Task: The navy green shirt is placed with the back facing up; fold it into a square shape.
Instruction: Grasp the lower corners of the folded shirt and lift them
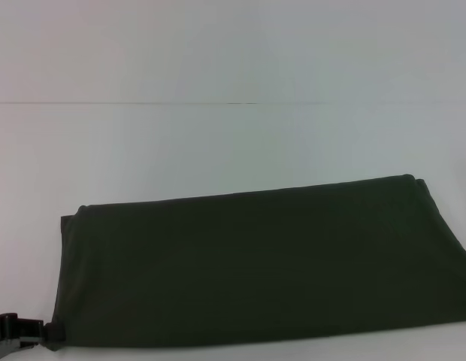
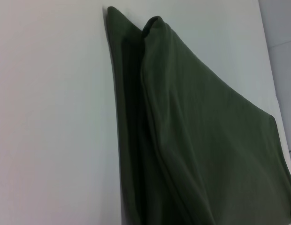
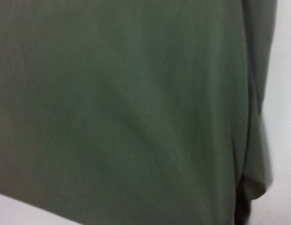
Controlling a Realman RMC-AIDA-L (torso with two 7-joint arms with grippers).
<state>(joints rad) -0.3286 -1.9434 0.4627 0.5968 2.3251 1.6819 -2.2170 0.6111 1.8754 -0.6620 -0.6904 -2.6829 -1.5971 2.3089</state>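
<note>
The navy green shirt (image 1: 255,263) lies on the white table as a long, dark olive band, plain side up, stretching from left to right across the near part of the head view. My left gripper (image 1: 22,332) sits at the shirt's near left corner, touching the cloth's edge. The left wrist view shows the shirt's stacked layers (image 2: 192,140) running away from the camera, with folded edges on the left end. The right wrist view is filled by the cloth (image 3: 126,108) seen from close above, with one folded edge near the table. My right gripper is out of view.
The white table (image 1: 218,143) extends beyond the shirt to the far side and to the left. A thin seam line crosses the table farther back (image 1: 143,103). The shirt's right end reaches the frame's right edge.
</note>
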